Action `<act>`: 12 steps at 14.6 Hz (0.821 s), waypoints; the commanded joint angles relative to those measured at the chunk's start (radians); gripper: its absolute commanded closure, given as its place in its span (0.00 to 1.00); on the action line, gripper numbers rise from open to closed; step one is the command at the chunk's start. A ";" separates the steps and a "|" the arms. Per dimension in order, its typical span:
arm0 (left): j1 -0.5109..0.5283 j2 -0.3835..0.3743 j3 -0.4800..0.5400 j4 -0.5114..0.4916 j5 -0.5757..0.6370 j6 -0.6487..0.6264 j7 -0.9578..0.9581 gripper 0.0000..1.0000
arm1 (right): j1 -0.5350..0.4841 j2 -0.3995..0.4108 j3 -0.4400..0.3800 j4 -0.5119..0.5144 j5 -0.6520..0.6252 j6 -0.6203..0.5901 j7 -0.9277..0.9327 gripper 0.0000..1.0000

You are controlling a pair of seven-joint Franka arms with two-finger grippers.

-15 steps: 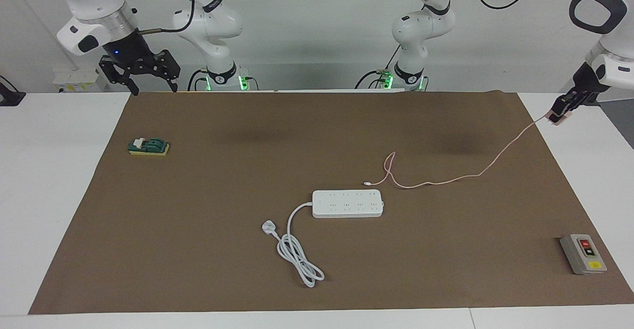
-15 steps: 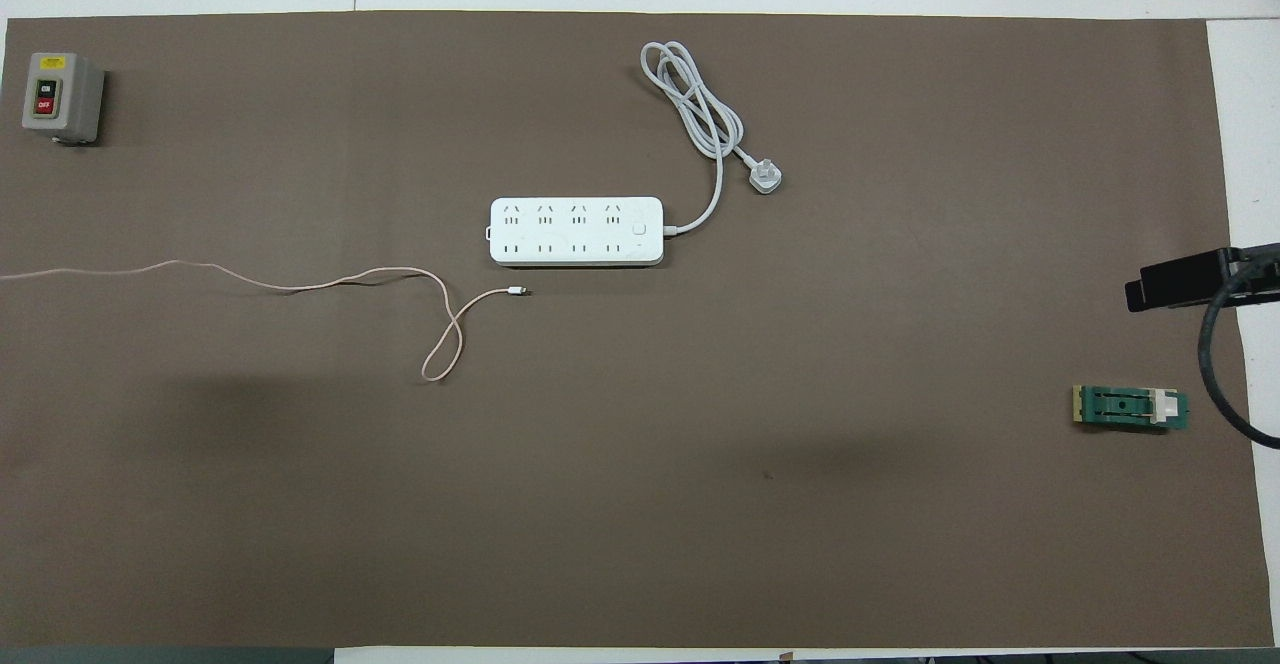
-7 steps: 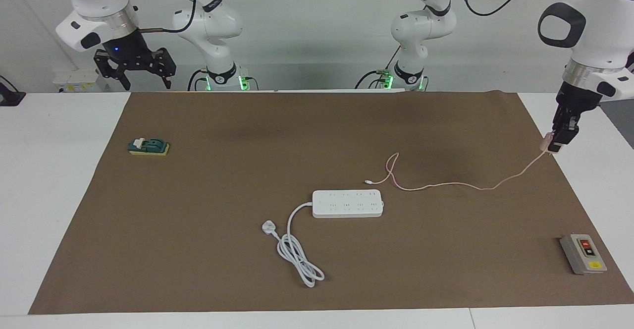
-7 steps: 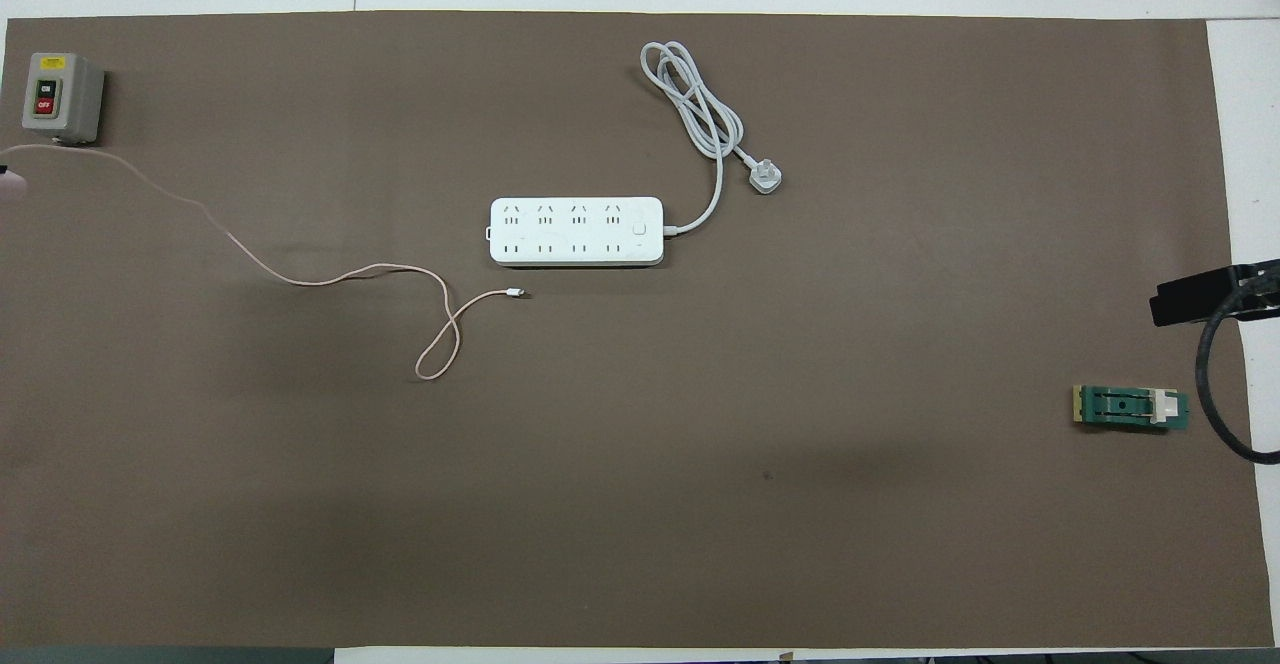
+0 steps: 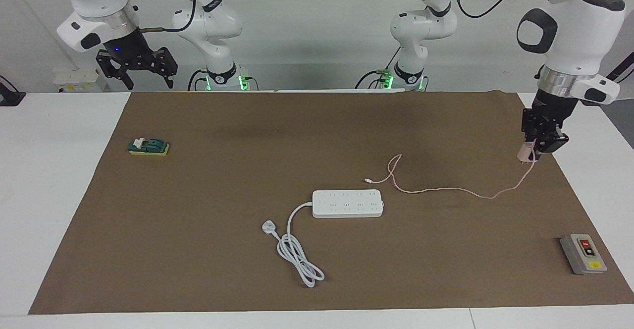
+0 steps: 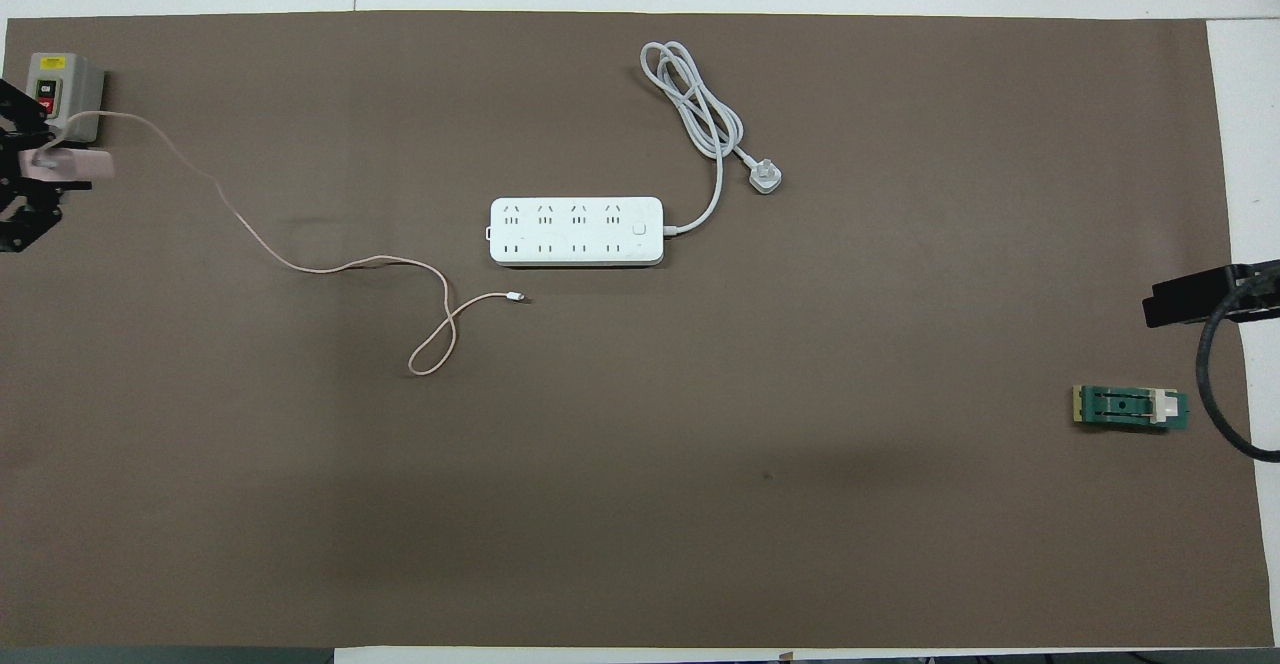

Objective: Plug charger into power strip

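Observation:
The pale-pink charger (image 5: 524, 154) hangs in the air with my left gripper (image 5: 531, 153) shut on it, over the brown mat's edge at the left arm's end. The overhead view has the same charger (image 6: 72, 164) and left gripper (image 6: 30, 172) at its border. Its thin pink cable (image 5: 446, 189) trails down onto the mat, loops, and ends in a tiny connector (image 5: 367, 181) just nearer the robots than the power strip (image 5: 348, 203). The white power strip (image 6: 576, 231) lies flat mid-mat. My right gripper (image 5: 150, 83) waits open and raised over the mat's corner by the right arm's base.
The strip's thick white cord (image 5: 297, 252) coils on the mat and ends in a white three-pin plug (image 5: 268, 228). A grey button box (image 5: 583, 253) sits at the left arm's end. A green and yellow block (image 5: 148, 146) lies toward the right arm's end.
My left gripper has swung in over the mat, still shut on the charger, dragging the cable with it. The right gripper held nearly still.

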 commanded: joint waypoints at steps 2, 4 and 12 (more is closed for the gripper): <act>-0.082 -0.026 0.012 -0.082 0.006 -0.020 -0.268 1.00 | -0.022 -0.011 0.013 -0.001 0.013 -0.013 0.013 0.00; -0.125 -0.016 0.013 -0.082 -0.029 -0.037 -0.335 1.00 | -0.018 -0.011 0.013 -0.001 0.011 -0.013 0.015 0.00; -0.310 0.133 0.013 0.029 -0.034 -0.045 -0.512 1.00 | -0.021 -0.021 0.015 -0.004 0.010 -0.012 0.013 0.00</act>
